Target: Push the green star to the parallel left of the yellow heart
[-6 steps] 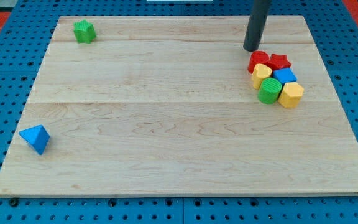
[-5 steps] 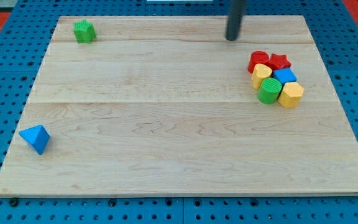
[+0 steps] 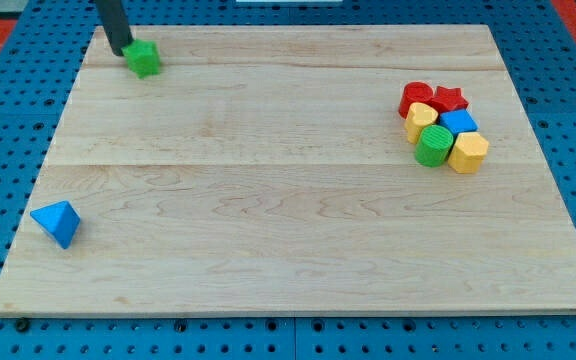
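The green star (image 3: 145,58) lies near the board's top left corner. My tip (image 3: 118,51) stands at the star's upper left side, touching it or almost so. The yellow heart (image 3: 420,119) sits far off at the view's right, on the left side of a tight cluster of blocks. The rod comes down from the view's top edge.
The cluster holds a red block (image 3: 416,96), a red star (image 3: 450,98), a blue block (image 3: 458,122), a green cylinder (image 3: 433,147) and a yellow block (image 3: 468,152). A blue pyramid-like block (image 3: 57,221) lies at the lower left. The wooden board (image 3: 288,240) rests on a blue pegboard.
My tip has swept from beside the cluster at the right across the board's top to the green star. The star has shifted slightly right and down.
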Available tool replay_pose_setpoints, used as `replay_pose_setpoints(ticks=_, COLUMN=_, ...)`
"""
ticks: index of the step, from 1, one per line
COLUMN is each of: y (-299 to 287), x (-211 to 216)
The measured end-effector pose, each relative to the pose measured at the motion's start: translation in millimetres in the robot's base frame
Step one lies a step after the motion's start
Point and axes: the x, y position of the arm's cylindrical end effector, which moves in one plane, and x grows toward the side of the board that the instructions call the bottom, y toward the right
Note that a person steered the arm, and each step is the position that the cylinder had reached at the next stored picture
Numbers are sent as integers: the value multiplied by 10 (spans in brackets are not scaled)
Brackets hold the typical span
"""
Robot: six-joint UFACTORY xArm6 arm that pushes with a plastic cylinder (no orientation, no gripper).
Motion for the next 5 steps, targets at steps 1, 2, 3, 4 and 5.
replay_pose_setpoints(ticks=1, y=638, x=244)
replay_pose_setpoints(ticks=2, y=1238, x=573)
replay_pose_setpoints(ticks=3, y=1776, x=970)
replay_pose_setpoints(ticks=4, y=2149, x=1183)
replay_pose_setpoints(ticks=5, y=1677, x=1246)
